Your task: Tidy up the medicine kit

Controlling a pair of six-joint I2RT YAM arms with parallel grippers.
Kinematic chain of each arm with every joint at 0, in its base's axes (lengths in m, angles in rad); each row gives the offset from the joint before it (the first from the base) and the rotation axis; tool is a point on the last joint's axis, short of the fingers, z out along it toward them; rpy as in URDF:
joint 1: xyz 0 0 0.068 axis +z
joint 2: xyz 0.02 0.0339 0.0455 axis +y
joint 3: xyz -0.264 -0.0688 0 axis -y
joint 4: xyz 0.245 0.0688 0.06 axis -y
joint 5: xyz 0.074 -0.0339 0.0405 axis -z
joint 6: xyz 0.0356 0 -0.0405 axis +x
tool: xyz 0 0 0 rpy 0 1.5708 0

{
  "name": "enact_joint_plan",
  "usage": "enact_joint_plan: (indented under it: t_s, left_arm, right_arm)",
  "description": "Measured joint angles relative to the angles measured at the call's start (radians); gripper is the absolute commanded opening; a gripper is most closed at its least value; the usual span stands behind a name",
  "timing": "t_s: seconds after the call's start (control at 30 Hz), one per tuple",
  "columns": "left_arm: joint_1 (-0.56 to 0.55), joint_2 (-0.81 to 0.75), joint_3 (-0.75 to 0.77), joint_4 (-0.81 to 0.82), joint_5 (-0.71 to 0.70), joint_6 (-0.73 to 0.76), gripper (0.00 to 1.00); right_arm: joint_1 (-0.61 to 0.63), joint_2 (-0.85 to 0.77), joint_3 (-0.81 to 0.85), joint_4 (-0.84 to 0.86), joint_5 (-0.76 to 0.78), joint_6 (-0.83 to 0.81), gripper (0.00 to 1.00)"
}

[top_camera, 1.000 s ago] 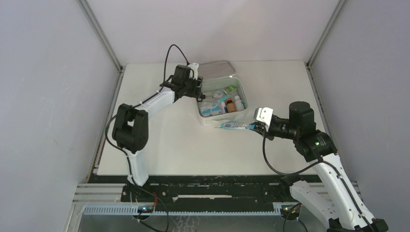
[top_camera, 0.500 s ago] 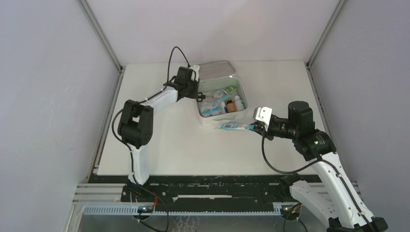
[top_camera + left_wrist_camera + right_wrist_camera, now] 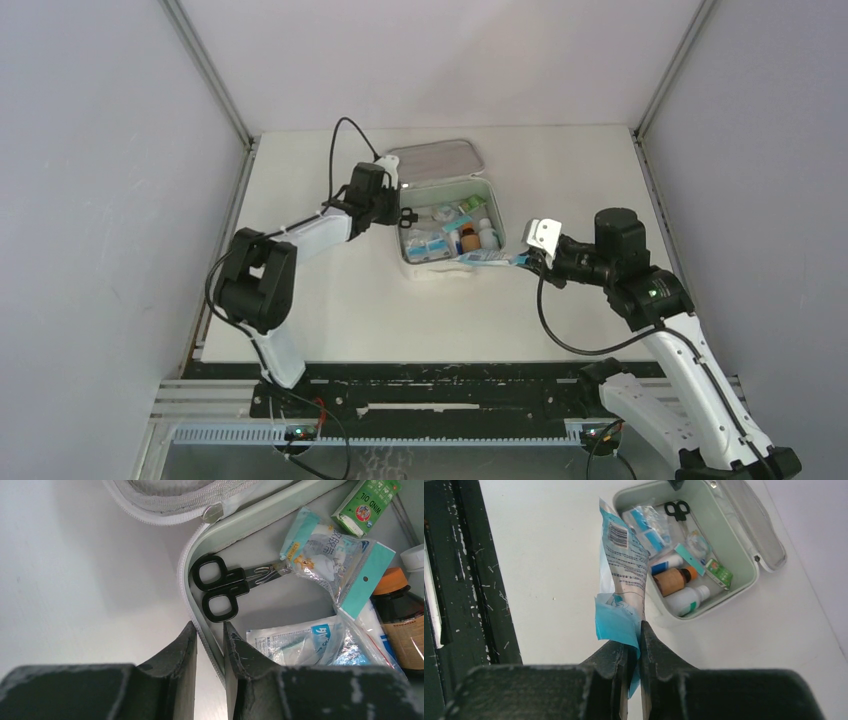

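The kit [image 3: 430, 268] has slid toward the lower left of the top view along with the left arm, whose jaws have narrowed since a second ago. The packet's tip, which already overlapped the kit's lower side, now reaches over its lower right rim.

Along the bottom of the top view runs a black rail [image 3: 430, 395], and above it lies the white table [image 3: 340, 300]. At centre right, the right gripper [image 3: 528, 260] is clamped on one end of a blue-and-white packet [image 3: 485, 258]. The packet sticks out level to the left. In the right wrist view the packet stands upright between the closed fingers, barcode side showing.

The kit sits open just above centre of the table. Inside it, the right wrist view shows a white bottle [image 3: 686, 600] and a brown bottle [image 3: 674, 579] lying side by side. Beyond them are a green box [image 3: 719, 572], clear sachets and black-handled scissors [image 3: 679, 511].

At the kit's left side, the left gripper [image 3: 210, 630] straddles the zip rim. One finger is outside the wall and one inside, pinched on it with only a narrow gap. The scissors lie just beyond the fingertips, against the same wall.

Farthest back, the grey-lined lid [image 3: 432, 160] lies flipped open on the table, still joined along the kit's upper edge.
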Motion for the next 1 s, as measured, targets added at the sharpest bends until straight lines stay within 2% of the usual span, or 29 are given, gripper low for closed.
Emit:
enact_joint_plan:
  t_s: [0.3, 0.47, 0.63, 1.0]
  left_arm:
    - [-0.058, -0.158, -0.196, 0.035, 0.021, 0.000, 0.24]
    - [-0.114, -0.225, -0.266, 0.027, 0.075, 0.000, 0.37]
    - [-0.163, -0.232, -0.299, -0.020, 0.190, -0.003, 0.50]
    - [-0.191, -0.263, -0.322, -0.139, 0.415, 0.019, 0.67]
  right_arm:
    - [-0.039, 0.035, 0.000, 0.000, 0.039, 0.000, 0.00]
    - [-0.068, 0.058, 0.000, 0.000, 0.059, 0.000, 0.00]
    - [-0.094, 0.071, 0.000, 0.000, 0.067, 0.000, 0.00]
    - [-0.121, 0.072, 0.000, 0.001, 0.068, 0.000, 0.00]
